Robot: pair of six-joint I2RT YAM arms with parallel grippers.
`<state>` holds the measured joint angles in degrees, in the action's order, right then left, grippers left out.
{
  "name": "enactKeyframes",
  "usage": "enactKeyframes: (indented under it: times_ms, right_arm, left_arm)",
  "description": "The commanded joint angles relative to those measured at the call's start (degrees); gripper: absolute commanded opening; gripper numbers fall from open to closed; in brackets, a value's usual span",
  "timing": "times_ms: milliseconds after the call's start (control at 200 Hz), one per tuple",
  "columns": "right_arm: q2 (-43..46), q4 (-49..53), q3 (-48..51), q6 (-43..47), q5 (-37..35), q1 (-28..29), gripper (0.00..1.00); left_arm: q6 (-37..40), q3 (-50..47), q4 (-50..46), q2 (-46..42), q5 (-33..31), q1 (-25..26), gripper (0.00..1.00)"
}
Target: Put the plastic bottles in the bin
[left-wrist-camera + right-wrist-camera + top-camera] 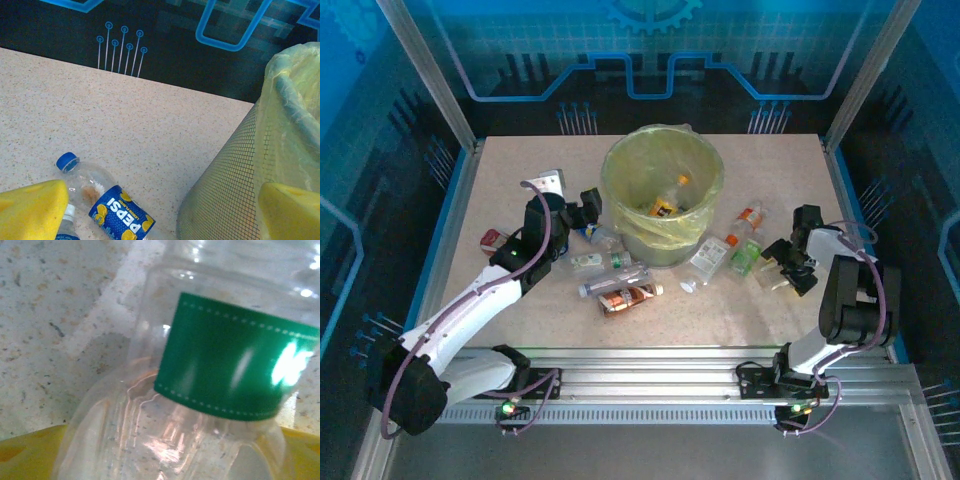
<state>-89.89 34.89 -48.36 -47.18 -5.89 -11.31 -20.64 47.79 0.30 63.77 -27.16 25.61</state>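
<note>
The bin (663, 190) is a mesh bucket lined with a yellow-green bag and stands mid-table with one yellow-labelled bottle (670, 203) inside. My left gripper (588, 212) hangs open just left of the bin, above a blue-capped Pepsi bottle (112, 207) that lies beside the mesh wall (225, 185). Nothing is between its yellow fingers (32, 207). Several more bottles lie in front of the bin, among them a red-brown one (630, 297) and a white-labelled one (712, 257). My right gripper (785, 262) is open low over the table, its fingers (27, 452) either side of a clear green-labelled bottle (225, 355).
A small red item (492, 238) lies near the left edge. The white-labelled bottle in front of the bin has a white cap. A red-labelled bottle (751, 217) lies right of the bin. Blue enclosure walls ring the table.
</note>
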Motion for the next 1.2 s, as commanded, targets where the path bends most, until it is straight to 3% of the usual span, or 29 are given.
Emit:
enactKeyframes:
  times_ms: [0,395,720,1016,1196]
  right_arm:
    - [-0.8,-1.0,0.8,0.1,-0.1,-0.6,0.88]
    - [1.9,-0.4,1.0,1.6,-0.7,-0.5,0.57]
    - [10.7,7.5,-4.1,4.7,-9.6,3.7,0.53]
    - [19.0,13.5,-14.2,8.9,-17.0,12.6,0.51]
    - [19.6,15.6,-23.7,13.2,-20.9,19.3,0.5]
  left_arm:
    - [0.8,0.3,0.3,0.0,0.1,-0.4,0.99]
    - [0.8,0.1,0.1,-0.1,-0.2,-0.5,0.99]
    - [0.3,0.1,0.4,0.2,-0.2,-0.6,0.99]
    - [-0.1,-0.2,0.5,0.4,-0.4,-0.6,0.99]
    - [-0.2,-0.3,0.4,0.4,-0.2,-0.6,0.99]
